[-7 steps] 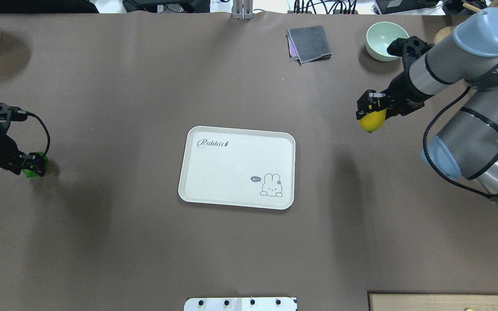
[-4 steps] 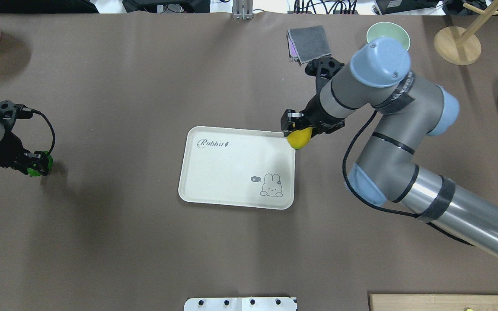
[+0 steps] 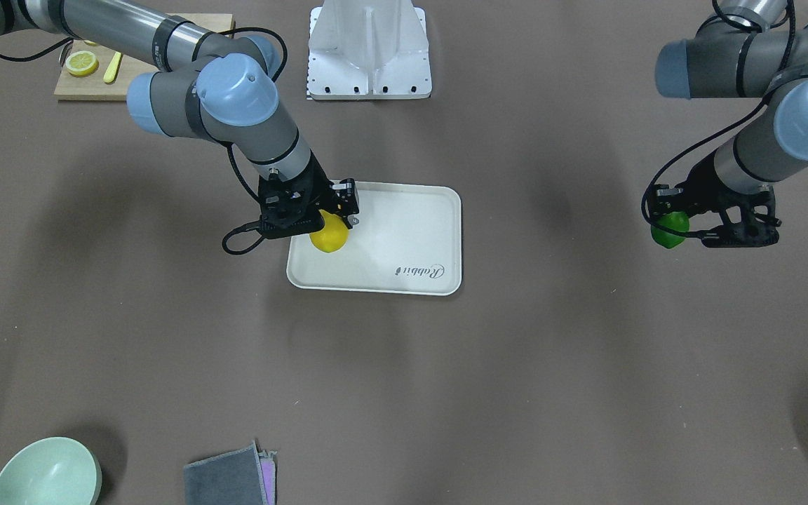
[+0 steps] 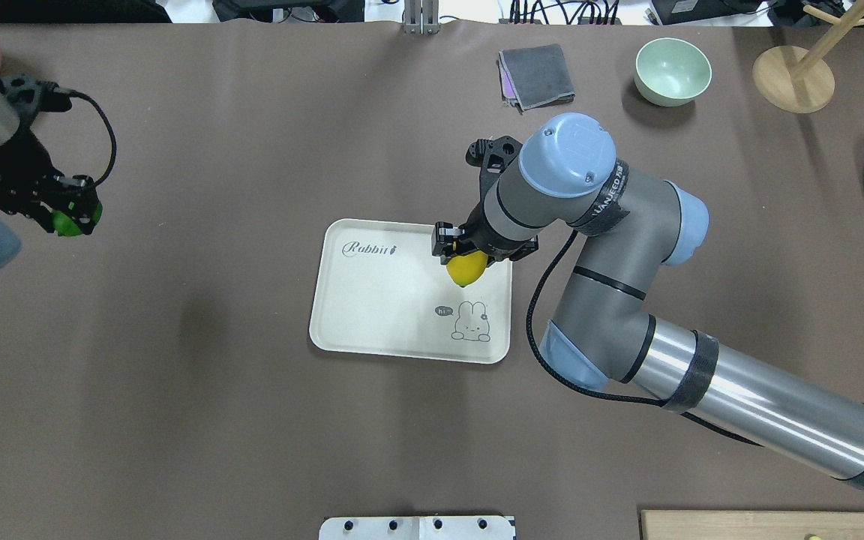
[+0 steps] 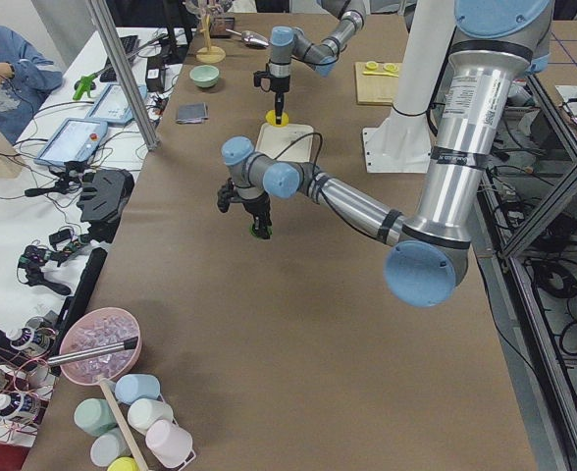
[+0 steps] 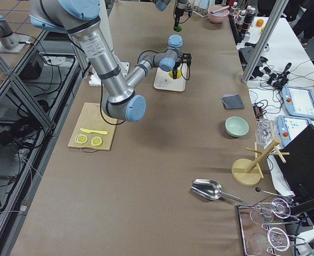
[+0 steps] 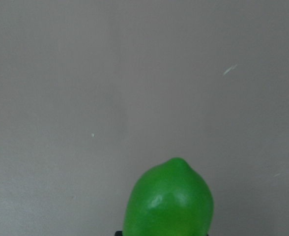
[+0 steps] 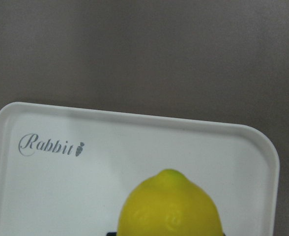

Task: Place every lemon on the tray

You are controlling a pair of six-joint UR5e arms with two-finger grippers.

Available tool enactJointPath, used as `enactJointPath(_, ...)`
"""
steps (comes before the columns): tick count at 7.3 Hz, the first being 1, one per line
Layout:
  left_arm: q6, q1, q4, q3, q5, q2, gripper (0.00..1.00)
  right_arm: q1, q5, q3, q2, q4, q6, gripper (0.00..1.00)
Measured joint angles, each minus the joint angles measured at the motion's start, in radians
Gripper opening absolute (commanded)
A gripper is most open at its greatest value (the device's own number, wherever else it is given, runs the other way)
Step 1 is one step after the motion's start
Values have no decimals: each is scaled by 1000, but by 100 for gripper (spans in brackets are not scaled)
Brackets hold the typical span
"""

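In the front-facing view, the yellow lemon (image 3: 330,238) is clamped between the fingers of the right hand (image 3: 327,228), with the cream tray (image 3: 411,224) directly beneath it. The green lemon (image 3: 669,230) is gripped tightly by the left hand (image 3: 670,223), well apart from the tray. In the overhead view, the yellow lemon has been carried from the tray's corner to inside its rim. In the wrist views, both lemons are seen glossy, with pointed tips ahead of the hands.

yellow lemon (image 4: 466,268): gripped, over cream tray (image 4: 379,300) | green lemon (image 4: 66,223): glossy, gripped, well apart from tray
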Motion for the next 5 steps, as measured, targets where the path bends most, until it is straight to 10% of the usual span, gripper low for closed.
enactJointPath(1,21,-28,106,1,-1,-85,0,-6,-1,-3,-1,0,0,99)
enactJointPath(5,4,-40,182,30,-50,-212,0,-40,-45,-1,-23,1,-9,100)
